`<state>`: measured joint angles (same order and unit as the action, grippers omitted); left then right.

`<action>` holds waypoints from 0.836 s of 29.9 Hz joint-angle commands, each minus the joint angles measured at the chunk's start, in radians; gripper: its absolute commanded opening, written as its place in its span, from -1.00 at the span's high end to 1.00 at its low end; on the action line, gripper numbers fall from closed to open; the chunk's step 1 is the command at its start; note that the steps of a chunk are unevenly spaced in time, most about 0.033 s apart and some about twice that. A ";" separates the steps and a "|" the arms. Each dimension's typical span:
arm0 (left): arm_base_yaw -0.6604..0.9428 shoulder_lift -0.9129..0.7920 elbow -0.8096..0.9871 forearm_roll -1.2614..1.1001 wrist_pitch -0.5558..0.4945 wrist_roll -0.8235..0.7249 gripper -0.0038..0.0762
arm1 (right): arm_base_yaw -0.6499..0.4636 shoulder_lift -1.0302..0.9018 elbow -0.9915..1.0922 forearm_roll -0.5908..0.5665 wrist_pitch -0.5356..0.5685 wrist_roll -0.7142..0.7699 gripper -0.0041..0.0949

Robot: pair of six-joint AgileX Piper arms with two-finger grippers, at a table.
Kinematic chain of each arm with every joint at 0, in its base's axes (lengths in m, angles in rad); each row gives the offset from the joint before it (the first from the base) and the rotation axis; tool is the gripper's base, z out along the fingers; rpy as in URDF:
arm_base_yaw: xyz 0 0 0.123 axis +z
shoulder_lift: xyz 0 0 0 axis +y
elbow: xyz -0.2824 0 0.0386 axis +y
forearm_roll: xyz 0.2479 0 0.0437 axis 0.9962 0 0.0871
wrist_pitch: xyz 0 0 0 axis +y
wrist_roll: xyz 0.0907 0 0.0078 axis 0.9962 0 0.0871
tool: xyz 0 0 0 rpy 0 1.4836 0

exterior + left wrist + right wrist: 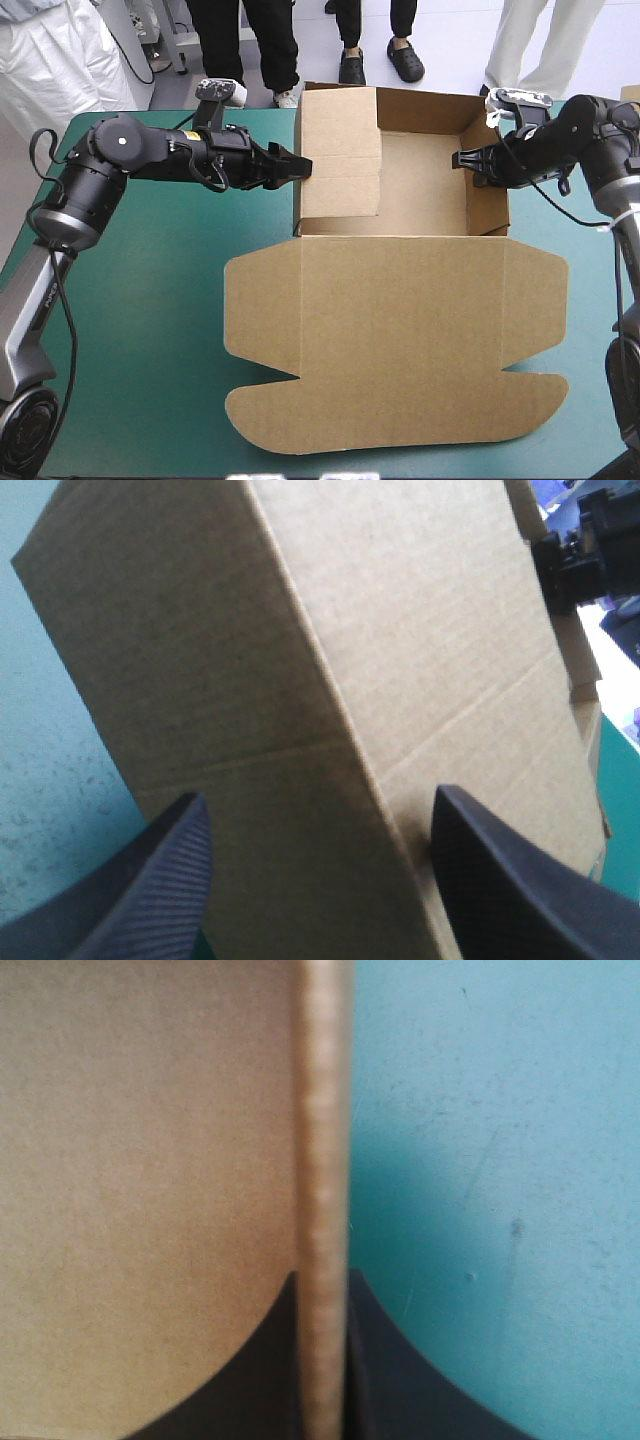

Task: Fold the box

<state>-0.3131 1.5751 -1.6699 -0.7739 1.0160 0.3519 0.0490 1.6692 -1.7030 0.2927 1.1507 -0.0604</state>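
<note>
While the brown box (430,185) stands on the teal-green cover (140,330) as an open tray, we have a gripper at each side wall.

Its lid (400,330) lies flat on the tray's near side, untucked. Our right gripper (465,160) pinches the top edge of the tray's right wall, the board running between its black fingers (400,1380). Our left gripper (297,165) stands spread at the tray's left wall, the board between its fingers but not clamped. We judge the board light and stiff, bending readily only along its scored creases, and smooth enough to slide on the cover if pushed from one side. A hard squeeze off a crease would likely dent it, so wall edges and flap rims look like the sensible holds.
</note>
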 commanded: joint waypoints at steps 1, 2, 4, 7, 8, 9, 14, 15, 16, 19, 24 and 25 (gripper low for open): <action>-0.039 -0.011 -0.059 0.024 -0.023 -0.050 -0.23 | 0.004 -0.044 -0.029 0.054 -0.044 0.026 0.94; -0.047 -0.005 -0.066 0.043 -0.023 -0.068 -0.23 | 0.004 -0.044 -0.029 0.054 -0.044 0.027 0.93; -0.059 0.008 -0.087 0.068 -0.022 -0.091 -0.23 | 0.004 -0.044 -0.029 0.063 -0.046 0.027 0.93; -0.077 0.027 -0.126 0.093 -0.010 -0.111 -0.23 | 0.004 -0.044 -0.029 0.070 -0.052 0.027 0.93; -0.080 0.033 -0.142 0.114 -0.011 -0.126 -0.23 | 0.004 -0.044 -0.029 0.073 -0.052 0.027 0.93; -0.091 0.042 -0.162 0.154 -0.010 -0.158 -0.23 | 0.004 -0.044 -0.029 0.073 -0.052 0.028 0.93; -0.129 0.101 -0.264 0.345 0.066 -0.269 -0.23 | 0.028 -0.044 -0.029 0.055 -0.052 0.048 0.93; -0.140 0.119 -0.287 0.397 0.091 -0.283 -0.23 | 0.041 -0.044 -0.029 0.042 -0.056 0.060 0.93; -0.144 0.136 -0.308 0.450 0.115 -0.303 -0.23 | 0.052 -0.044 -0.029 0.029 -0.059 0.060 0.93; -0.160 0.184 -0.379 0.583 0.200 -0.367 -0.23 | 0.089 -0.044 -0.029 -0.007 -0.079 0.084 0.93; -0.160 0.234 -0.441 0.640 0.282 -0.378 -0.23 | 0.095 -0.044 -0.029 0.005 -0.088 0.100 0.93; -0.160 0.236 -0.441 0.640 0.282 -0.378 -0.23 | 0.095 -0.044 -0.029 0.003 -0.077 0.100 0.93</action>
<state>-0.4688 1.8494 -2.0702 -0.1574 1.2513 -0.0111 0.1456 1.6713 -1.7000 0.2414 1.1009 0.0337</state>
